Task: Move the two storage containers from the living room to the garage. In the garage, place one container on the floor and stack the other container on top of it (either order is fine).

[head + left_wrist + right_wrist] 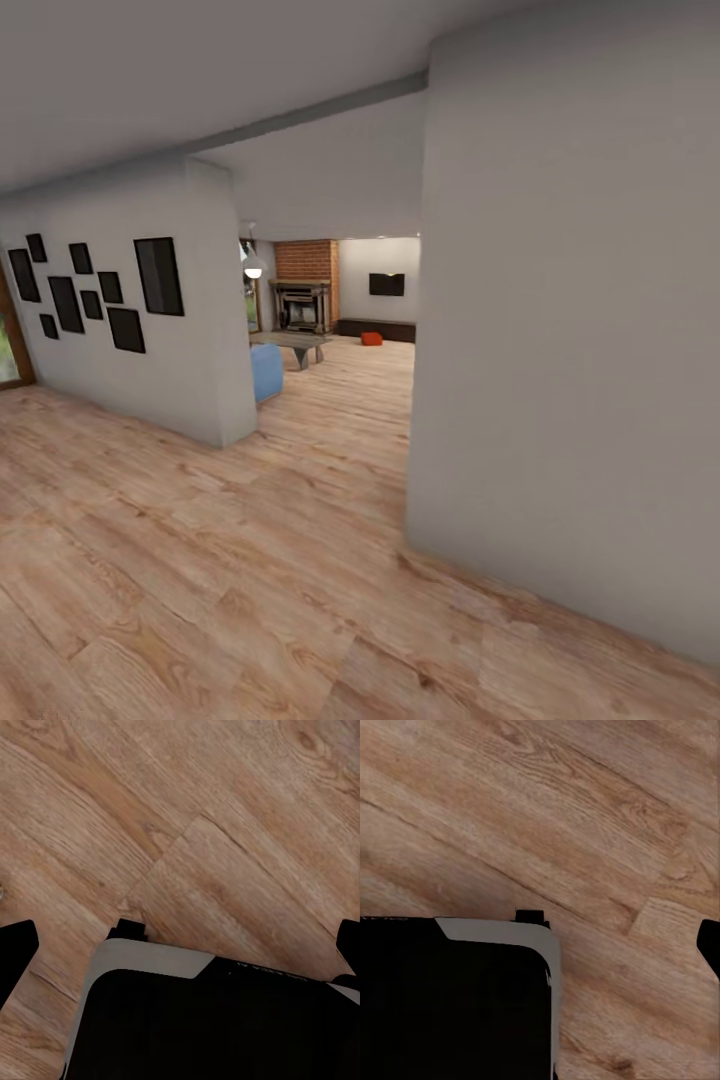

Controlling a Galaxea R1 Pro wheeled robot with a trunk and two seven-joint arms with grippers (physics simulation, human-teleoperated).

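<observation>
Ahead, well clear of both jaws, which are spread wide with nothing between them over the plank floor (225, 832), an orange container (371, 339) is seen by the dark cabinet (376, 329), best approached squarely through the opening.

Nine black frames (158, 276) and one orange container (371, 339).

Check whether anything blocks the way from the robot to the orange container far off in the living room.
Nothing visible blocks it. The orange container sits on the wood floor by the dark low cabinet, seen through the gap between the picture wall and the grey wall. The blue seat and coffee table stand left of that line.
</observation>
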